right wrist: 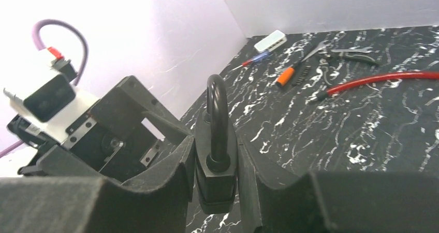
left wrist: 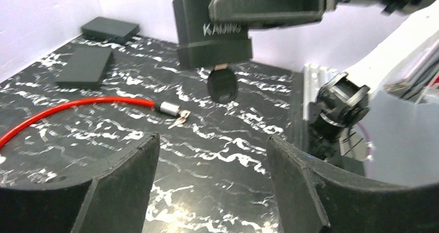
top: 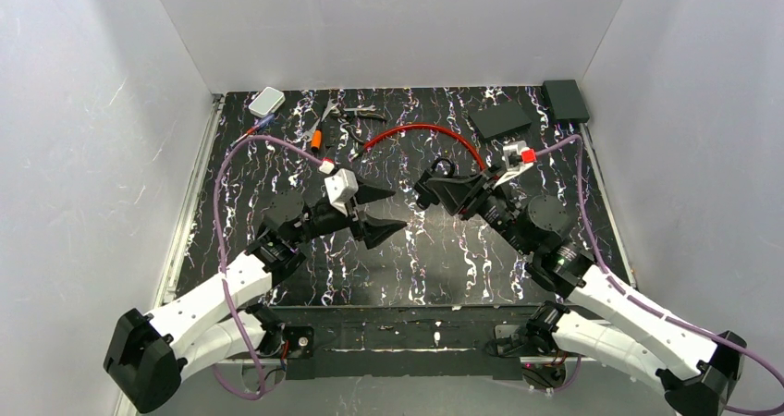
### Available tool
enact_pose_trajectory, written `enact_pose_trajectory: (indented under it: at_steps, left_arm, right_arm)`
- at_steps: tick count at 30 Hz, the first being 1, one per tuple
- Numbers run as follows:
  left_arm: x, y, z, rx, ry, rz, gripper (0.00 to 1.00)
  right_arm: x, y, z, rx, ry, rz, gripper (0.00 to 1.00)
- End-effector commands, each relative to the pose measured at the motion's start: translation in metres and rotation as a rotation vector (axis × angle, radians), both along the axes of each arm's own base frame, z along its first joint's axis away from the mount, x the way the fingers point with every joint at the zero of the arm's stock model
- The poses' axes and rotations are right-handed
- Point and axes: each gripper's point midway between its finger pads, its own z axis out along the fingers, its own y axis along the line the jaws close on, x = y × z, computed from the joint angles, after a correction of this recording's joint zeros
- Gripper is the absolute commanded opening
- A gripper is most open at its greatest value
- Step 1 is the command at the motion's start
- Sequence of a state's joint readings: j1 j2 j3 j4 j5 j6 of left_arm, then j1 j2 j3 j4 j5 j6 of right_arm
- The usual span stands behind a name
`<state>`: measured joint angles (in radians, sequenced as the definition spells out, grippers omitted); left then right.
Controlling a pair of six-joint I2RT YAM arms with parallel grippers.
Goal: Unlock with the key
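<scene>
- My left gripper (top: 398, 208) stands wide open with nothing between its fingers. From above, its tips point across at my right gripper (top: 430, 194) and stop just short of it.
- Only my left wrist camera shows the key (left wrist: 222, 85). It sits in the underside of the padlock (left wrist: 213, 41), ahead of and above my left fingers (left wrist: 121, 184), and touches neither of them.
- Only my right wrist camera shows the grip. My right fingers (right wrist: 165, 165) press on both sides of the padlock body, with the shackle (right wrist: 217, 108) standing upright between them, seen edge-on.
- From above, lock and key are mostly hidden by my right gripper.
- The table (top: 444, 259) is black with white veining, and white walls (top: 92, 157) close it in on three sides.
- Beyond my left gripper lie a white box (top: 266, 100), an orange-handled tool (top: 316, 139) and pliers (top: 356, 113).
- A red cable (top: 421, 131) arcs across the table beyond both grippers. Its metal end (left wrist: 168, 107) rests on the surface below the held padlock, left of the key.
- Beyond my right gripper, towards the far corner, lie two flat black boxes (top: 499, 120).
- The padlock is black and blocky, with pale printed lettering on one face.
- The key has a rounded black head hanging straight down, and a short stub of metal blade shows where it enters the lock.
</scene>
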<state>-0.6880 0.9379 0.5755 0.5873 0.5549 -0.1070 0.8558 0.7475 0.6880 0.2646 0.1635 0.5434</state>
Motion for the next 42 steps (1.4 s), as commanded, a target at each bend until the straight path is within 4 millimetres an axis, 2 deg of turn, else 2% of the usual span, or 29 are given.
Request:
enact_pose_trajectory:
  at_steps: [1,5,13,30,34,40,42]
  left_arm:
    - [-0.018,-0.009,0.036,-0.143,0.043,-0.122,0.7]
    - [-0.018,-0.013,0.04,-0.189,0.086,-0.144,0.64]
    - [-0.017,-0.017,0.037,-0.186,0.113,-0.157,0.54]
    - [-0.013,-0.019,0.034,-0.182,0.119,-0.148,0.28]
    - [-0.015,-0.021,0.033,-0.174,0.119,-0.166,0.27]
    - [-0.016,-0.023,0.031,-0.167,0.125,-0.179,0.31]
    - [-0.016,-0.022,0.032,-0.168,0.12,-0.177,0.25]
  right_arm:
    - [-0.02,0.005,0.058,0.163,-0.187,0.103,0.01]
    - [-0.023,0.011,0.06,0.184,-0.198,0.138,0.01]
    - [-0.027,0.019,0.061,0.218,-0.196,0.189,0.01]
    - [-0.026,0.03,0.055,0.259,-0.162,0.23,0.01]
    - [-0.025,0.031,0.054,0.275,-0.152,0.234,0.01]
    - [-0.026,0.034,0.055,0.291,-0.146,0.249,0.01]
    - [-0.026,0.034,0.055,0.294,-0.145,0.251,0.01]
